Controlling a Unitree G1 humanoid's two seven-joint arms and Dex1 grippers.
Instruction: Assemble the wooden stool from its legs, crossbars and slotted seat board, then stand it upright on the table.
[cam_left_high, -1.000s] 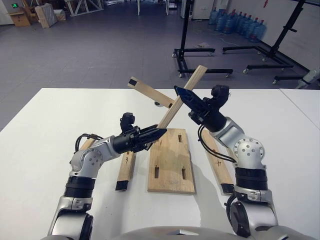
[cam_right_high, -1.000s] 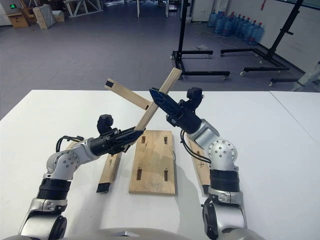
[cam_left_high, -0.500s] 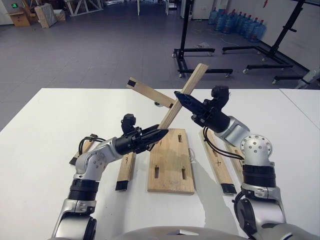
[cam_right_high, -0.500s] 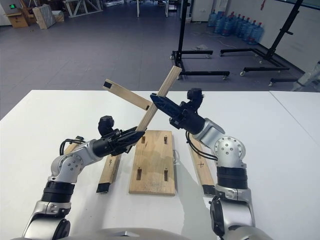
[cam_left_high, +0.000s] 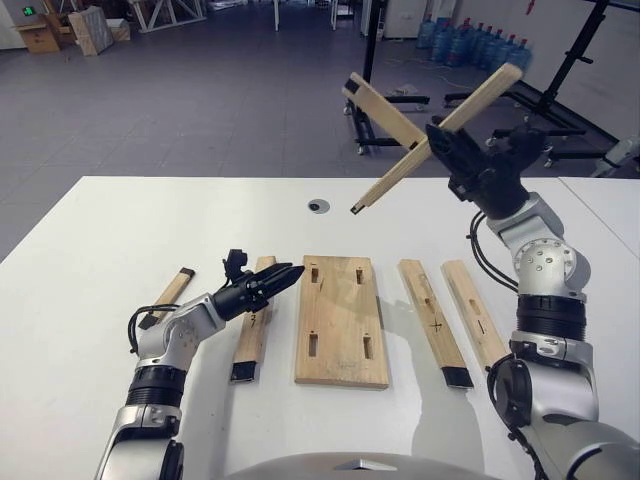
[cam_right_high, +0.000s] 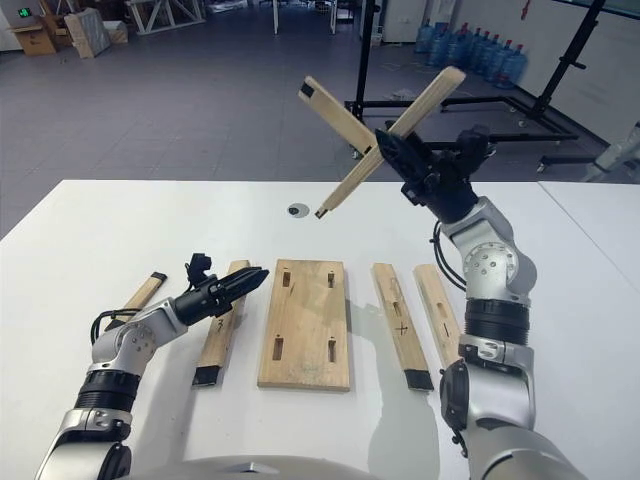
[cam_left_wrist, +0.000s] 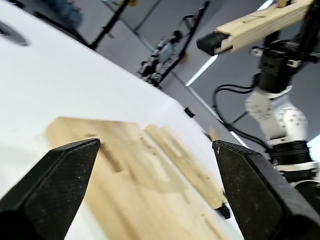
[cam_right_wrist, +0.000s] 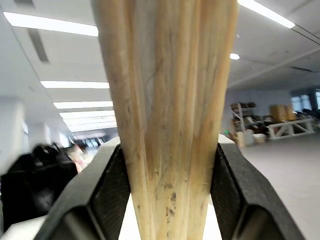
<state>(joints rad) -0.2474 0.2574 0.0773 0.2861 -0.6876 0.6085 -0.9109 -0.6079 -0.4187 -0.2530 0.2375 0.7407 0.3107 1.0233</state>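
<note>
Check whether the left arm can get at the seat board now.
Probably yes: the left gripper hangs open and empty beside the seat board, nothing lies between, and the crossed pieces are held high.

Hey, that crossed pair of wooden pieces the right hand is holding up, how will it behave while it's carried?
The crossed wooden pieces look like stiff, solid timber, so they probably won't flex. The right hand grips near the crossing with long ends sticking out, so the pair may twist in the grip. The joint might loosen if knocked.
</note>
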